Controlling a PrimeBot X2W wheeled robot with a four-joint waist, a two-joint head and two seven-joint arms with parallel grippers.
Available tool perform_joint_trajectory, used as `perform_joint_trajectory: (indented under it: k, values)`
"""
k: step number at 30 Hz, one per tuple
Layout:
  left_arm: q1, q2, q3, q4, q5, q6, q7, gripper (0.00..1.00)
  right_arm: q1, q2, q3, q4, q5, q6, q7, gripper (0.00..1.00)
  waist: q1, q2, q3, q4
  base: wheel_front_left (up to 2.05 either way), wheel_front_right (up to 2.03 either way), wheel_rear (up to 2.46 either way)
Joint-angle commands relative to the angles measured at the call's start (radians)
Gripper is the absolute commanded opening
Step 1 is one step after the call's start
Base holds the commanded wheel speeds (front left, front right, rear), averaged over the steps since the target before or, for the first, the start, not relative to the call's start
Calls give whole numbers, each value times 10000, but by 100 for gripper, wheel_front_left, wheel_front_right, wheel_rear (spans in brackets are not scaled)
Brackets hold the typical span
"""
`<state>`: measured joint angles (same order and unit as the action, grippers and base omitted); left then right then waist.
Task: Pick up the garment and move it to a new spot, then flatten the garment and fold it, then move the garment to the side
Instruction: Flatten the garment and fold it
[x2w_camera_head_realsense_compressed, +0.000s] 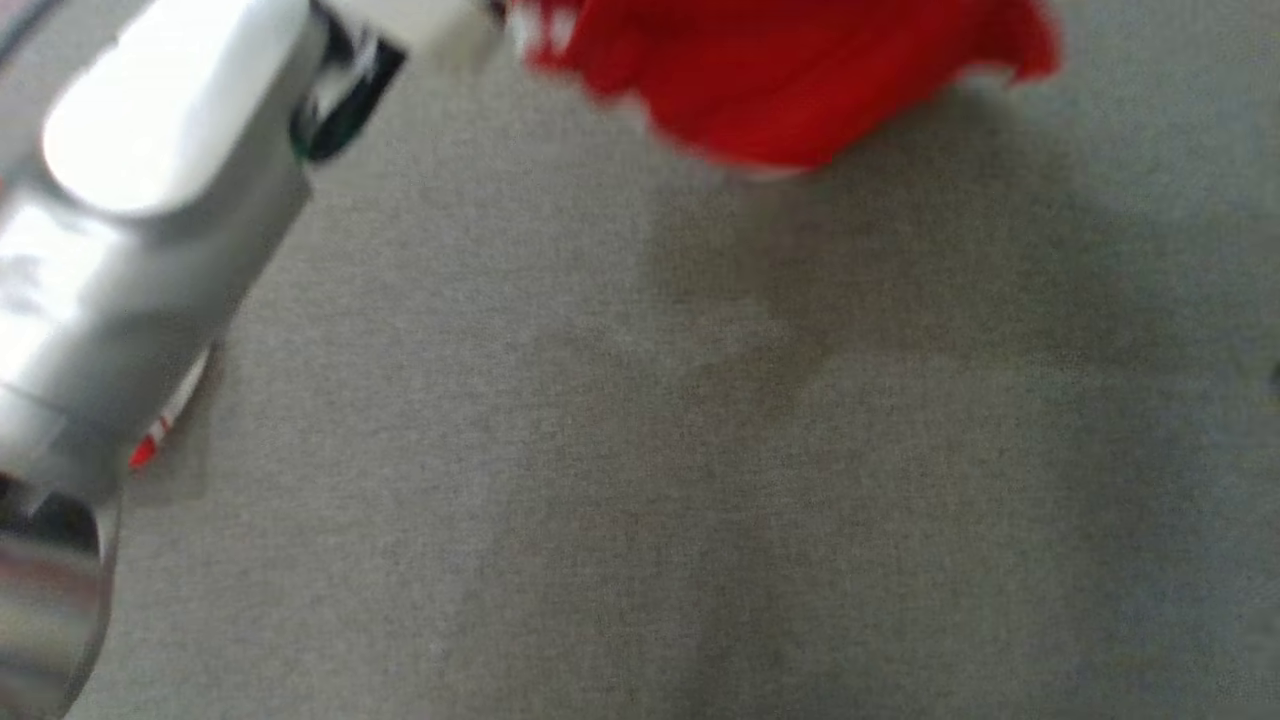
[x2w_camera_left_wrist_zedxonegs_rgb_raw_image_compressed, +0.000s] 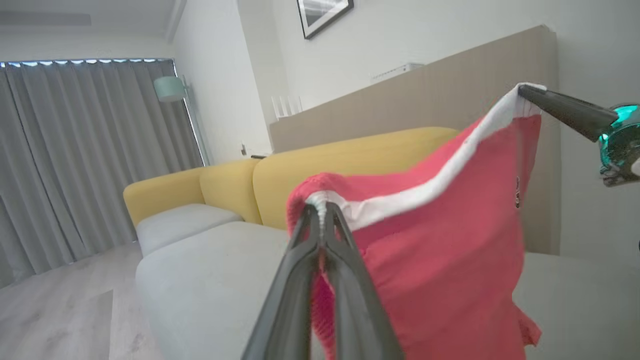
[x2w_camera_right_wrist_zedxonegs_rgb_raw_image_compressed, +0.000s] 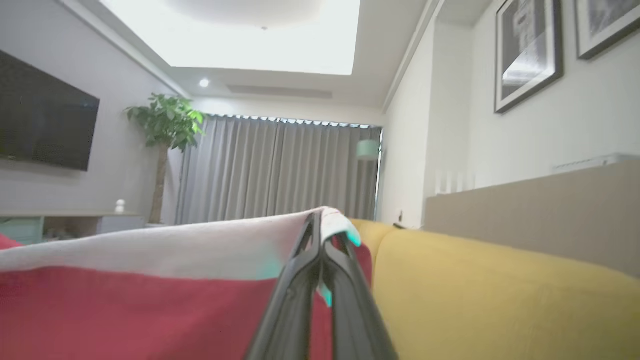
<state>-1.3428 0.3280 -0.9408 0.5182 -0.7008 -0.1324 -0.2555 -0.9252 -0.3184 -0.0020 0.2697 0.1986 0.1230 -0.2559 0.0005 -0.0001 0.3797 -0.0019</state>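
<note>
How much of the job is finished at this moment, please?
Done: the red garment is picked up, its white band pinched by the left gripper and right gripper. In hand: it hangs stretched between them above the grey sofa seat. Left: setting down, flattening, folding, moving aside.

- Head view: the garment (x2w_camera_head_realsense_compressed: 800, 80) is motion-blurred, its upper part cut off by the top edge.
- A pale forearm (x2w_camera_head_realsense_compressed: 150, 250) (also blurred) runs off the left edge.
- Left wrist view: a small mark (x2w_camera_left_wrist_zedxonegs_rgb_raw_image_compressed: 517, 192) on the cloth is unreadable.
</note>
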Motion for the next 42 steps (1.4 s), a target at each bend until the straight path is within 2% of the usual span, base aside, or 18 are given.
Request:
perform_joint_trajectory:
  k: [1, 6, 10, 15, 21, 23, 26, 32, 39, 42]
  values:
    - [-727, 180, 788, -241, 277, 20, -55, 0, -366, -265, 24, -418, 57, 77, -59, 0, -5, 1, 443, -215, 0, 0, 0]
    - [-859, -89, 1956, -1045, 1101, 19, -59, 0, -856, -765, -302, -1001, 179, 77, -59, 0, -5, 1, 726, -302, 0, 0, 0]
    - [312, 15, 2377, -2242, 1454, 19, -60, 0, 192, -834, -544, -1838, 375, 77, -59, 0, -5, 1, 816, -298, 0, 0, 0]
    - [2828, 636, 2430, -3264, 1912, 18, -61, 0, 2763, -117, -752, -3020, 317, 77, -59, 0, -5, 1, 611, -369, 0, 0, 0]
    - [6540, 732, 2783, -3847, 2206, 18, -62, 0, 5825, 999, -881, -3900, 110, 77, -59, 0, -5, 1, -118, -677, 0, 0, 0]
    - [7744, 775, 2663, -3884, 2292, 18, -62, 0, 6715, 1207, -858, -3976, 50, 77, -59, 0, -5, 1, -449, -815, 0, 0, 0]
    - [9079, 918, 1805, -3445, 2257, 18, -62, 0, 7998, 1301, -993, -4003, 84, 77, -59, 0, -5, 1, -911, -874, 0, 0, 0]
    - [10309, 1289, 470, -2963, 1742, 18, -62, 0, 10065, 1444, -1507, -4585, 164, 77, -59, 0, -5, 1, -1575, -903, 0, 0, 0]
    - [11015, 1857, 325, -3713, 1160, 18, -15, 0, 11580, 1240, -2097, -5565, 354, 77, 159, 0, -5, 1, -1910, -596, 0, 0, 0]
    - [11046, 1815, 520, -4241, 859, 60, -18, 0, 11659, 1137, -2229, -5802, 419, 77, 361, 0, -5, 1, -1898, -389, 0, 0, 0]
